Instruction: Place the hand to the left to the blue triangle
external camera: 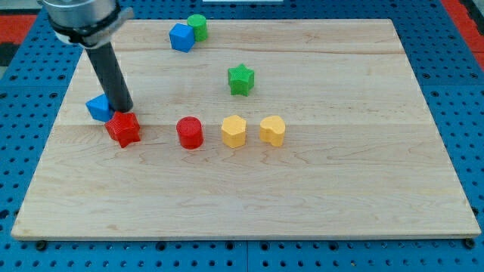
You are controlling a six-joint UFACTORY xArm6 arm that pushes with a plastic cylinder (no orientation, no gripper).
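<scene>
The blue triangle (97, 108) lies near the board's left edge, partly hidden behind my rod. My tip (124, 110) touches down just right of the blue triangle and right above the red star (122, 128), which sits directly below and right of the triangle. The rod rises up and to the left toward the arm at the view's top left.
A red cylinder (190, 132), a yellow hexagon (234, 131) and a yellow heart-like block (272, 130) form a row right of the red star. A green star (240, 79) sits above them. A blue cube (181, 36) and green cylinder (198, 26) touch near the top edge.
</scene>
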